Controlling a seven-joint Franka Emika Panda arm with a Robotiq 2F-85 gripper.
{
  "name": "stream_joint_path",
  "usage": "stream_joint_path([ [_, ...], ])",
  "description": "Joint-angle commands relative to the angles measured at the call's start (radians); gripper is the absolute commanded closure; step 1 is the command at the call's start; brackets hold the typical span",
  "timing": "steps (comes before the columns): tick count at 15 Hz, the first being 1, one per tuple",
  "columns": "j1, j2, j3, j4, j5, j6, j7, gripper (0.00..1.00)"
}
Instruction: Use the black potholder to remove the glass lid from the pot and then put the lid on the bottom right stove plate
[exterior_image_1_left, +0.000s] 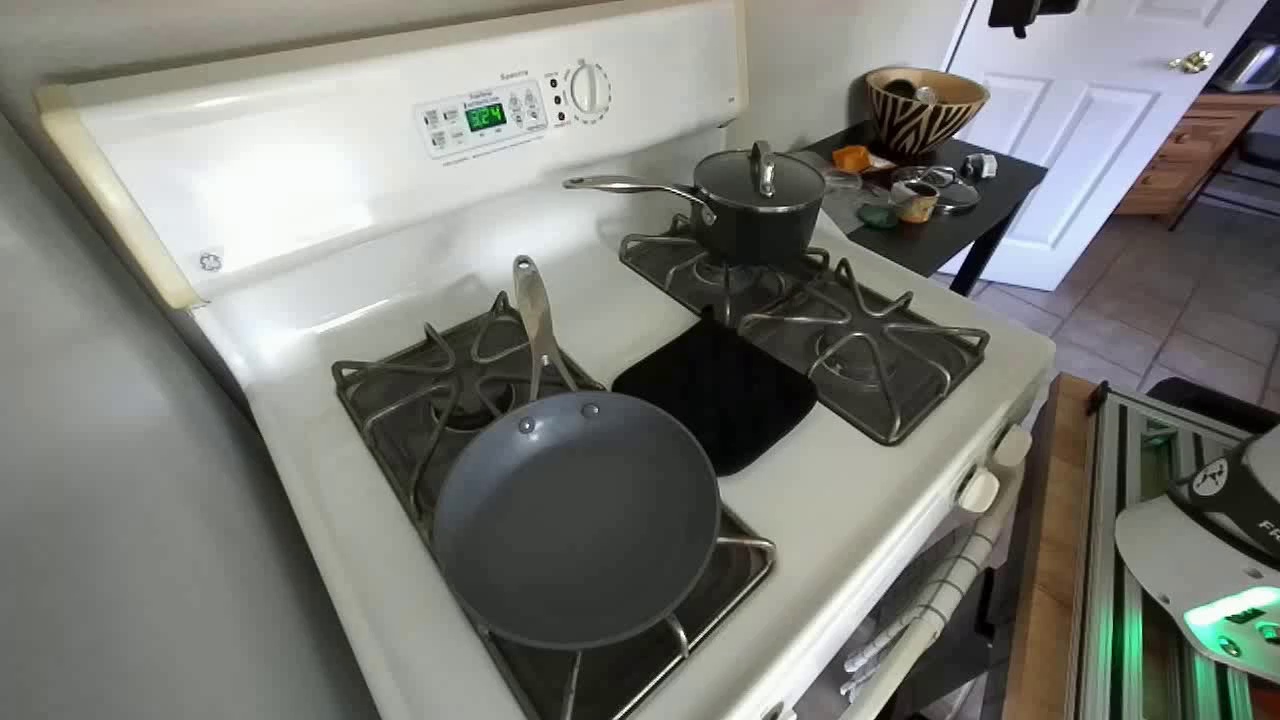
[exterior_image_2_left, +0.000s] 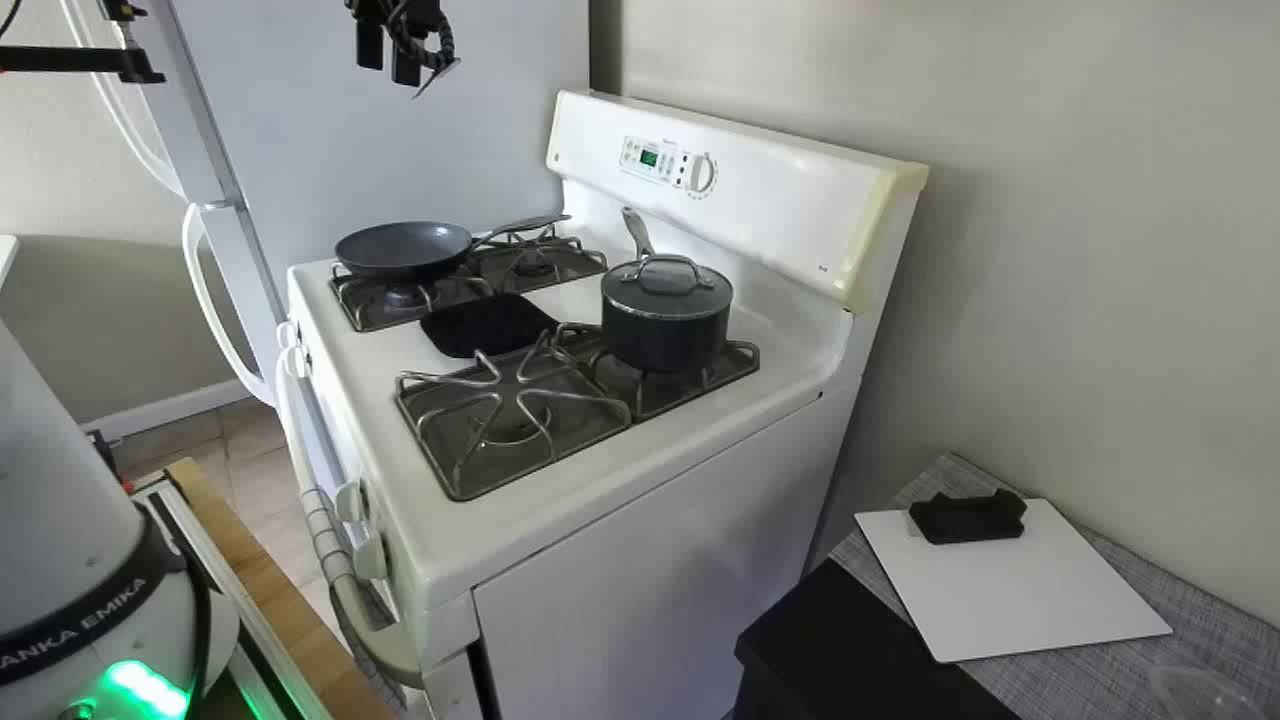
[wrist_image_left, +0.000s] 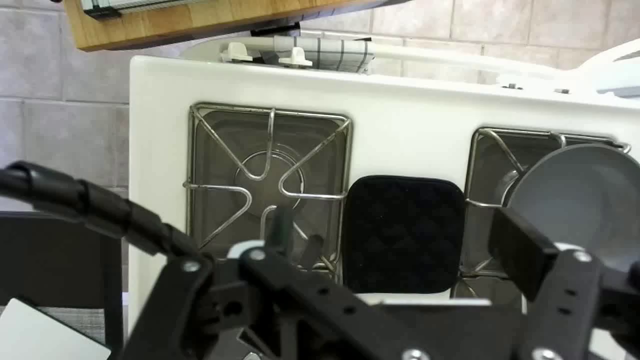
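Found jaws spread apart, released, in the wrist view; in an exterior view, noted hanging downward, well above the stove (exterior_image_2_left: 650, 540). Located black potholder (wrist_image_left: 405, 235) farther below, lying on the middle of the stove top, just beside the bottom right stove plate (wrist_image_left: 267, 187); cannot tell whether touching. In both exterior views, logged pot (exterior_image_1_left: 755, 232) on the rear right burner (exterior_image_1_left: 725, 283), with pot handle (exterior_image_1_left: 630, 185) pointing toward the rear left. Confirmed glass lid (exterior_image_1_left: 745, 182) seated on pot, with loop handle (exterior_image_1_left: 765, 172) upright. Recorded gray frying pan (exterior_image_1_left: 580, 520) on the front left burner (exterior_image_1_left: 735, 575), with pan handle (exterior_image_1_left: 535, 310) reaching back over the rear left burner (exterior_image_1_left: 470, 400). Noted checked towel (wrist_image_left: 325, 52) hung over the oven handle (wrist_image_left: 440, 56) at the stove's front. In an exterior view, past the stove's right side, observed patterned bowl (exterior_image_1_left: 915, 120) standing on a black table (exterior_image_1_left: 1000, 185), near an orange item (exterior_image_1_left: 852, 158).
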Motion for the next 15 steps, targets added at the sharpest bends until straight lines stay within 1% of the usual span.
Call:
stream_joint_path([
  [1, -0.006, 0.001, 0.004, 0.002, 0.002, -0.002, -0.002, 0.0],
  [2, -0.006, 0.001, 0.004, 0.002, 0.002, -0.002, -0.002, 0.0],
  [4, -0.014, 0.016, 0.026, -0.046, -0.001, 0.116, 0.046, 0.0],
  [7, 0.006, 0.014, 0.043, -0.15, 0.013, 0.388, 0.037, 0.0],
  [11, 0.047, 0.05, 0.076, -0.322, 0.032, 0.725, 0.022, 0.0],
  [13, 0.064, 0.106, 0.098, -0.399, 0.028, 0.884, 0.032, 0.0],
  [15, 0.072, 0.179, 0.119, -0.444, 0.011, 1.014, 0.05, 0.0],
])
